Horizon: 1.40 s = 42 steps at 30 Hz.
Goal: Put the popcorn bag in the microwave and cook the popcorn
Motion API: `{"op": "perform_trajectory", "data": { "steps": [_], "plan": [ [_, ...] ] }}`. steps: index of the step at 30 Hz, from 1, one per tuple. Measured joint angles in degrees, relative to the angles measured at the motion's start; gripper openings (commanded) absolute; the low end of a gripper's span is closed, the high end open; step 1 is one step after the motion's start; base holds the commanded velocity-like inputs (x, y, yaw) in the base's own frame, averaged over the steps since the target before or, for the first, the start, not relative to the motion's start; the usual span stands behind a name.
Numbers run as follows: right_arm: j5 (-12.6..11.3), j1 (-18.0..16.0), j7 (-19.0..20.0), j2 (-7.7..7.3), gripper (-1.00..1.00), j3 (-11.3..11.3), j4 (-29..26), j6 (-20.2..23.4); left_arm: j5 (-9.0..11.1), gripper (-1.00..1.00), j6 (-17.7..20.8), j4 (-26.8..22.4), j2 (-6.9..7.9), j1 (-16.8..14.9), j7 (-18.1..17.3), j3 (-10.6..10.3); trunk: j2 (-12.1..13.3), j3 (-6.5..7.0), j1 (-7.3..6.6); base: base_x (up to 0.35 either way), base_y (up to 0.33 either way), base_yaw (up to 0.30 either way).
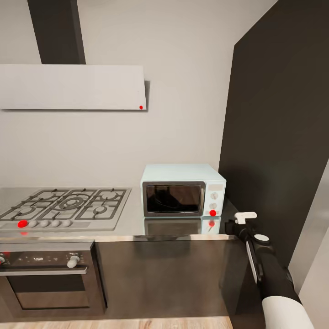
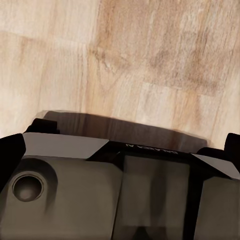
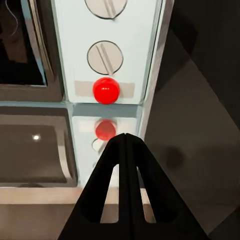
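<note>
The mint-blue microwave (image 1: 183, 189) stands on the grey countertop (image 1: 130, 224) with its dark glass door closed and its round button red. My right gripper (image 1: 235, 224) hovers just in front of the microwave's lower right corner. In the right wrist view its fingers are shut together (image 3: 125, 137), tips aimed just below the red button (image 3: 106, 90) and the white knob (image 3: 105, 57). The left gripper (image 2: 121, 149) hangs low over the wooden floor (image 2: 150, 60), its fingers (image 2: 10, 155) spread wide with nothing between them. The popcorn bag and popcorn are out of view.
A gas hob (image 1: 64, 205) is set in the countertop left of the microwave, with a black-fronted oven (image 1: 45, 274) below it. A range hood (image 1: 73, 87) hangs above. A tall dark cabinet (image 1: 278, 137) closes the right side.
</note>
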Motion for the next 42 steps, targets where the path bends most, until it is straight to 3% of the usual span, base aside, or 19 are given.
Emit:
{"op": "perform_trajectory", "data": {
  "steps": [7, 23, 42],
  "plan": [
    [0.52, 0.01, -0.27, 0.46, -1.00, -1.45, 1.61, 0.67, 0.07, 1.00, -0.08, 0.00, 0.00, 0.05, 0.00, -0.10, 0.00, 0.00, 0.00, 0.000, 0.000, 0.000],
    [0.15, 0.01, 3.18, 0.90, -1.00, -1.38, 4.47, 4.61, 0.08, 1.00, -0.02, -0.09, -0.08, 0.07, -0.03, -0.12, 0.00, 0.00, -0.01, 0.009, 0.000, 0.000],
    [0.31, 0.00, 2.94, 0.90, -1.00, -1.36, 4.46, 4.61, 0.08, 1.00, 0.00, -0.09, 0.00, 0.07, -0.09, -0.12, -0.01, 0.00, -0.02, 0.234, 0.000, 0.000]
  ]
}}
